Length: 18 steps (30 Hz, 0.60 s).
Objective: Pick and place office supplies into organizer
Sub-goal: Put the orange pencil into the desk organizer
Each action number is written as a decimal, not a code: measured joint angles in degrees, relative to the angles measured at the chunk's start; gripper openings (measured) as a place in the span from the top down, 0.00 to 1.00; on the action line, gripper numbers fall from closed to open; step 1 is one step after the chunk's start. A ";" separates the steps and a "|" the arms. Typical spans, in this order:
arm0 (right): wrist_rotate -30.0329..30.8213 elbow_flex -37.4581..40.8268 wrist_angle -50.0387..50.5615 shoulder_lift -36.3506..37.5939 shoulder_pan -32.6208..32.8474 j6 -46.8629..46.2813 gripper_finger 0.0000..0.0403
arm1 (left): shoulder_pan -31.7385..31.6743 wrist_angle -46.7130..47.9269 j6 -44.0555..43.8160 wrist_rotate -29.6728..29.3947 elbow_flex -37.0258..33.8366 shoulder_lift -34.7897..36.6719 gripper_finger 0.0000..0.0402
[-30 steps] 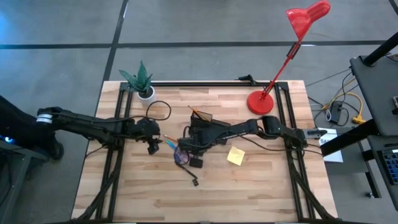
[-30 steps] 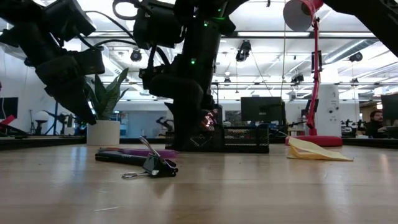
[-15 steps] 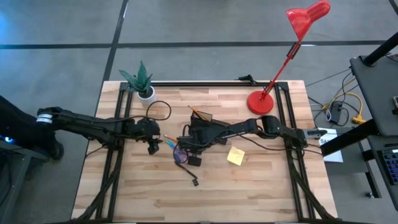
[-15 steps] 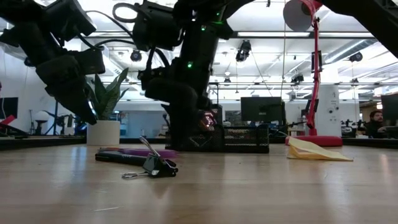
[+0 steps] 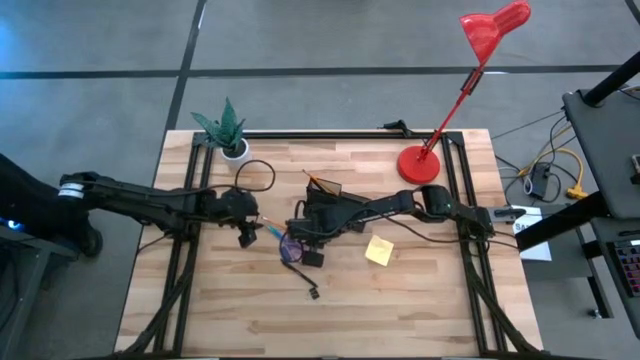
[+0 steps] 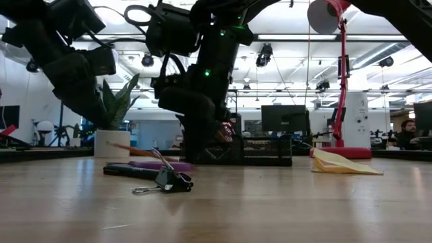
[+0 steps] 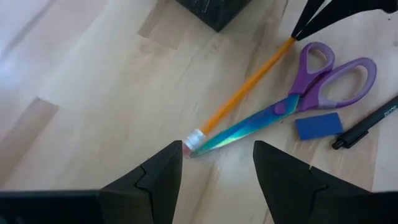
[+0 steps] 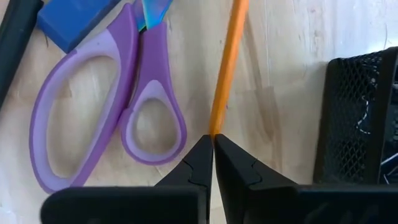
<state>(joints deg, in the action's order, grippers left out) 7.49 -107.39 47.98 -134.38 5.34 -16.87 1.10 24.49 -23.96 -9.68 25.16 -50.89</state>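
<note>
An orange pencil (image 7: 239,96) runs from my right gripper (image 8: 214,140), which is shut on one end, to its eraser end (image 7: 191,138), just ahead of my open left gripper (image 7: 214,180). Purple-handled scissors (image 7: 311,87) lie flat beside the pencil, with a blue eraser (image 7: 318,126) and a dark pen (image 7: 367,124) next to them. The black mesh organizer (image 5: 325,200) stands mid-table, just beyond my right gripper (image 5: 297,232). My left gripper (image 5: 247,238) hangs left of the scissors (image 5: 291,248). A yellow sticky-note pad (image 5: 379,250) lies to the right. My right gripper pinches the pencil's end opposite the eraser (image 8: 216,127) between its two fingertips. The fingers come steeply from above. The pencil sticks out from them toward the table's left. In the low view its shaft (image 6: 131,149) slants above the scissors, the left end higher.
A black binder clip (image 6: 165,181) lies near the front middle of the table. A white plant pot (image 5: 235,150) stands at the far left and a red desk lamp's base (image 5: 420,163) at the far right. Bare wood lies along the near edge.
The pencil has come up off the table in my right gripper. In the low view it now shows as a slanted orange line above the scissors, where none showed before.
</note>
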 joint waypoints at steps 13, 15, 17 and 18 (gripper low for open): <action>0.01 0.43 -1.83 0.02 0.00 0.12 0.98 | -2.06 -0.66 15.89 -1.53 -1.39 -1.22 0.55; 0.02 0.43 -2.03 0.00 0.00 0.08 0.98 | -2.78 -1.74 17.25 -1.37 -1.50 -2.19 0.55; 0.05 0.46 -2.32 -0.03 0.00 0.07 0.98 | -3.41 -2.97 18.41 -1.07 -1.57 -3.83 0.55; 0.07 0.49 -2.43 -0.03 0.00 0.03 0.98 | -3.58 -3.31 18.72 -0.77 -1.59 -4.62 0.55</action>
<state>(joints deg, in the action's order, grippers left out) 7.55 -106.89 45.55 -134.41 5.34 -16.84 -2.48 21.18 -5.24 -10.45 23.57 -55.52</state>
